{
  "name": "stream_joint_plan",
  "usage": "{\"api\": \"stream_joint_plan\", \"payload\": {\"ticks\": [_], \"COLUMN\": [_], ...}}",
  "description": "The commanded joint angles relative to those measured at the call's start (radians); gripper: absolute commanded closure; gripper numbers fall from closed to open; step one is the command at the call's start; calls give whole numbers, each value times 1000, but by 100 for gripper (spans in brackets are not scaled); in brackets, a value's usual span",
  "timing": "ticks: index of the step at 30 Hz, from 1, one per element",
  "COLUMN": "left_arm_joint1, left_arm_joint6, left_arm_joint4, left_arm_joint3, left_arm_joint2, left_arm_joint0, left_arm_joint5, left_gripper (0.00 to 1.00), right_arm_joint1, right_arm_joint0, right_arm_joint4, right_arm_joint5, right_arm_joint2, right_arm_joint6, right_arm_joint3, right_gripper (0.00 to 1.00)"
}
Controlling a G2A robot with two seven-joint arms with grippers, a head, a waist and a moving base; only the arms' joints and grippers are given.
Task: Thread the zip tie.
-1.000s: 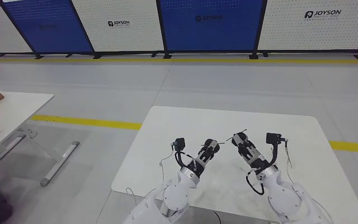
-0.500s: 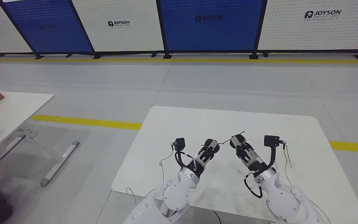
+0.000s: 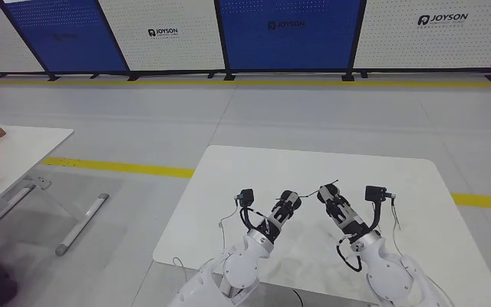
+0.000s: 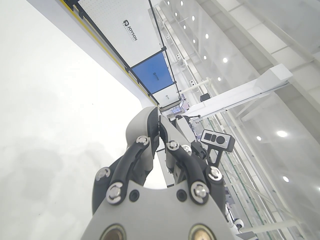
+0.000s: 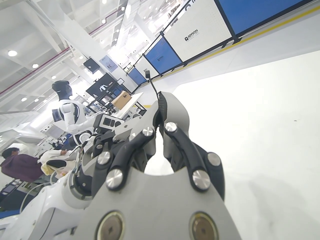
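Note:
Over the white table (image 3: 253,173) my two grippers face each other, tips close together. My right gripper (image 3: 328,193) (image 5: 160,99) is shut on a thin black zip tie (image 5: 153,86). The tie's square head (image 5: 147,72) sticks out past the fingertips. In the top view the zip tie (image 3: 310,194) runs as a fine dark line from the right gripper across to the tips of my left gripper (image 3: 291,201). My left gripper (image 4: 158,116) has its pads pressed together. The strap itself is hidden between them in the left wrist view.
The table's front edge (image 3: 176,257) lies just below the arms, and bare tabletop stretches behind and to both sides of the grippers. A second white table (image 3: 27,150) stands off to the left across a floor gap. Blue and white partition panels (image 3: 288,34) line the back.
My right gripper has edged slightly toward the left gripper with the zip tie. The left gripper has stayed in place.

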Motion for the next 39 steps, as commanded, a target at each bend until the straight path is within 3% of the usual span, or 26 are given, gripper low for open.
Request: {"api": "stream_joint_plan", "payload": {"ticks": [1,14,27,39], "left_arm_joint1": [0,0,0,0], "left_arm_joint6": [0,0,0,0], "left_arm_joint4": [0,0,0,0], "left_arm_joint3": [0,0,0,0], "left_arm_joint2": [0,0,0,0], "left_arm_joint0": [0,0,0,0], "left_arm_joint5": [0,0,0,0], "left_gripper": [100,100,100,100], "right_arm_joint1": [-1,-16,-32,-40], "right_arm_joint0": [-1,9,7,-13], "right_arm_joint4": [-2,-4,158,143], "right_arm_joint5": [0,-2,-29,-44], "right_arm_joint2": [1,-4,6,22], "right_arm_joint6": [3,29,82,51], "right_arm_joint3": [0,21,55,47], "right_gripper": [100,100,100,100]}}
